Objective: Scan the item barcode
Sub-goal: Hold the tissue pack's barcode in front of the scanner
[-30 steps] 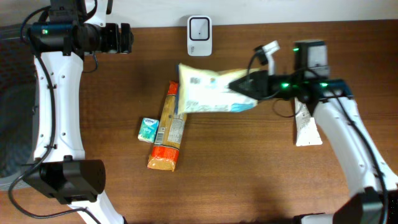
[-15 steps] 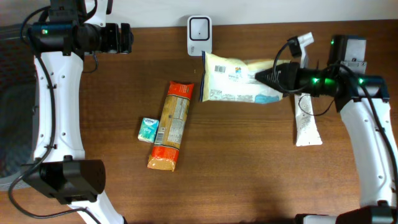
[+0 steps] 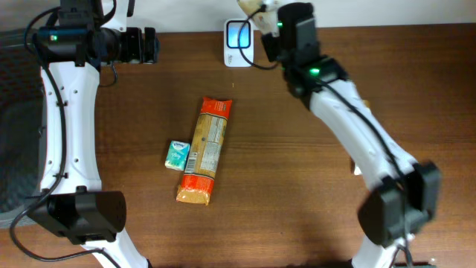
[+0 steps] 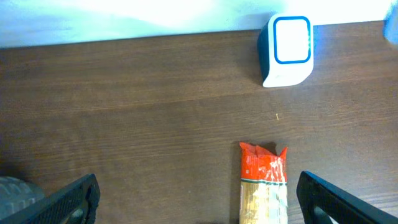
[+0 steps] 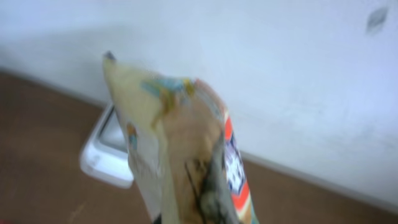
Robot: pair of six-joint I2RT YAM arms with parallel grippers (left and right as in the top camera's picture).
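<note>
Reaching toward 12 o'clock on the wooden table (image 3: pixel 312 208), the right gripper (image 3: pixel 266 13) is holding a pale yellow bag (image 5: pixel 180 149) up at the far edge, just to the 1 o'clock side of the white barcode scanner (image 3: pixel 238 33). Its jaws are pinched fully together on the bag's lower end, though the fingers themselves are hardly showing in the right wrist view. There the bag is standing on end and crumpled, with red and blue print running down one side, and it is filling the middle of the picture in front of a pale wall. The scanner (image 5: pixel 106 149) is sitting on the table behind the bag, toward 9 o'clock of it. From overhead only a small corner of the bag (image 3: pixel 249 6) is showing at the top border, and the scanner's window is glowing blue.

The left gripper (image 3: pixel 152 46) is hovering at about 10 o'clock, spread as wide as it goes and gripping nothing. Its camera is looking down at the scanner (image 4: pixel 287 50) and the orange end of a pasta packet (image 4: pixel 264 180).

The pasta packet (image 3: pixel 204 149) is lying lengthwise near the table's middle, with a small teal packet (image 3: pixel 177 154) touching it on the 9 o'clock side.
</note>
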